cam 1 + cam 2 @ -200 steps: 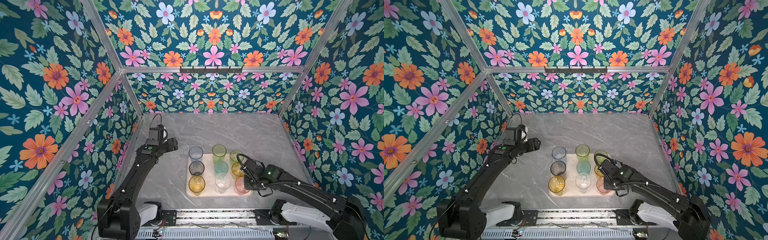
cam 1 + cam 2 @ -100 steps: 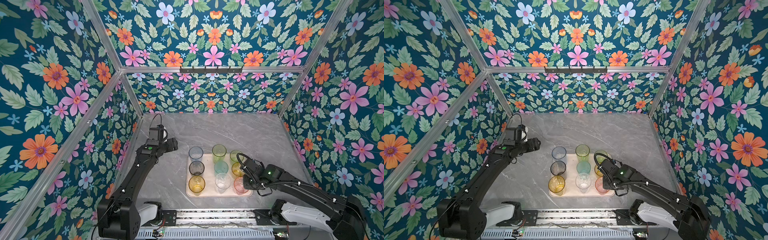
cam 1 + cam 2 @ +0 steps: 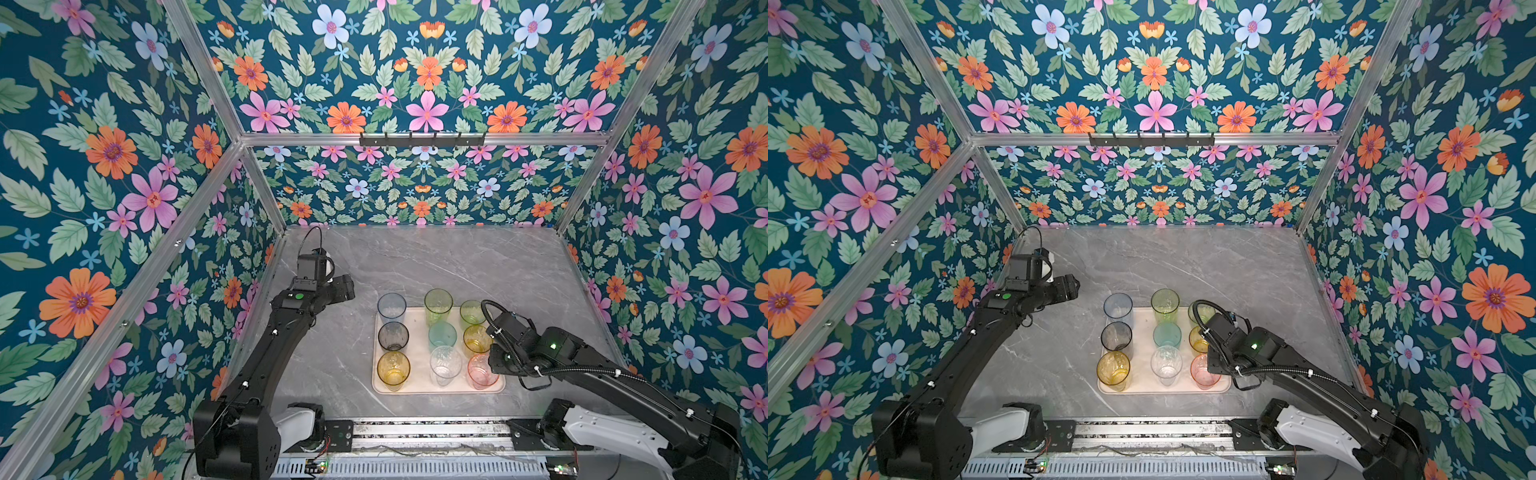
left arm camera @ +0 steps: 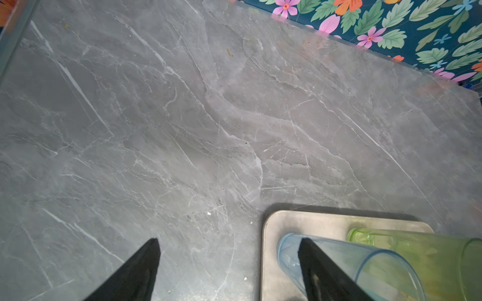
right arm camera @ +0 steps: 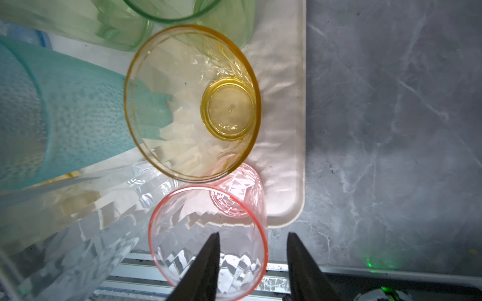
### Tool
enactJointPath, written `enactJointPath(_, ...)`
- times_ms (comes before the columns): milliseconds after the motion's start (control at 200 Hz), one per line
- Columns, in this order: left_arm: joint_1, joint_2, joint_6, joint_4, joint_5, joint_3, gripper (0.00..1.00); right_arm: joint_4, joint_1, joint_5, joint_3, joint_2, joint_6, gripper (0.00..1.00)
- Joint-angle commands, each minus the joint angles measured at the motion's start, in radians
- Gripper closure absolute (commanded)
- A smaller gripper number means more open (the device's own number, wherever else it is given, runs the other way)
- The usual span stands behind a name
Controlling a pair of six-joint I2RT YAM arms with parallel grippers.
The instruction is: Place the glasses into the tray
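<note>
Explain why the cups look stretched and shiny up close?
Right wrist view: the close lens stretches the translucent amber tumbler, and the faceted pink tumbler glints white; left wrist view: the tall blue tumbler looks tilted by the lens; both top views: even light.

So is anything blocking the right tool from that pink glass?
Nothing visible does. The right tool straddles the rim of the pink glass, one finger inside, one outside, jaws apart. The glass already stands in the tray.

Grey marble tabletop point(image 3: 457, 266) carries only the beige tray point(image 3: 415, 332), near its front edge
</note>
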Motion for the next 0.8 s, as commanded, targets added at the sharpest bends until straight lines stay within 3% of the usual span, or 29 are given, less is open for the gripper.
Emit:
enactJointPath(0,0.001,0.010,0.011,0.001,-0.035,0.023,0.14,-0.094,0.000,0.038,0.047,-0.007,-0.034,0.54)
enactJointPath(380,0.001,-0.044,-0.047,0.014,-0.076,0.026,0.13,-0.080,-0.043,0.184,0.243,0.011,-0.163,0.46)
enactJointPath(610,0.002,-0.099,-0.119,0.116,-0.167,-0.007,0.11,0.100,-0.169,0.148,0.254,-0.005,-0.305,0.41)
enactJointPath(795,0.001,-0.120,-0.166,0.286,-0.286,-0.097,0.09,0.256,-0.232,0.197,0.237,-0.017,-0.429,0.30)
